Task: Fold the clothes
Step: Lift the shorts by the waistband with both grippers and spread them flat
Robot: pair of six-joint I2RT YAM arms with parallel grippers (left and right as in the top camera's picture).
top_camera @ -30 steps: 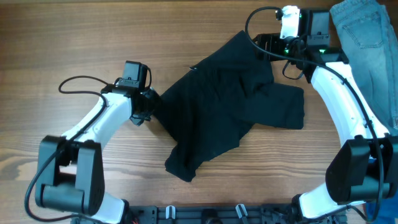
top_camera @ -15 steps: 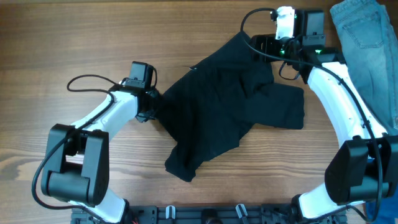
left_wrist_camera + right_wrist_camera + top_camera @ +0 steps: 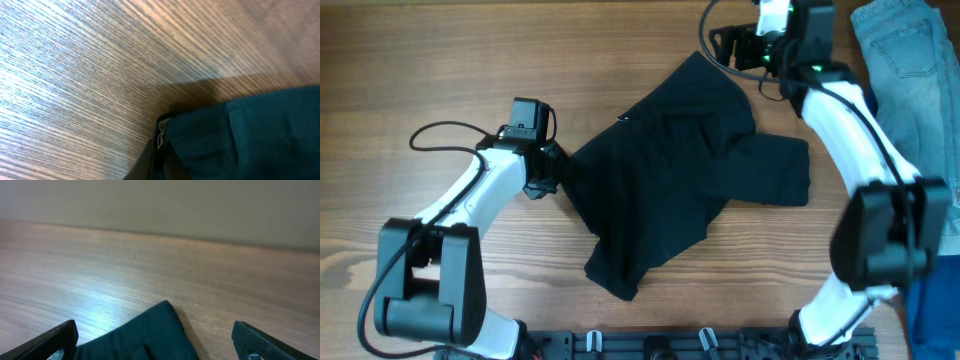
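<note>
No readable text or labels anywhere.

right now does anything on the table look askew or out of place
The black shorts lie crumpled and skewed diagonally, folds bunched across the middle, not flat. The left gripper is shut on their edge; the right gripper hangs open by the far corner.

Overhead looks straight down; only the left wrist camera closely skims the shorts (image 3: 680, 170).

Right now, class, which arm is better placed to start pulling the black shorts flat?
Left. The left gripper is shut on the shorts at their edge, the hem pinched in its wrist view. The right gripper hangs open above the far corner, holding nothing.
</note>
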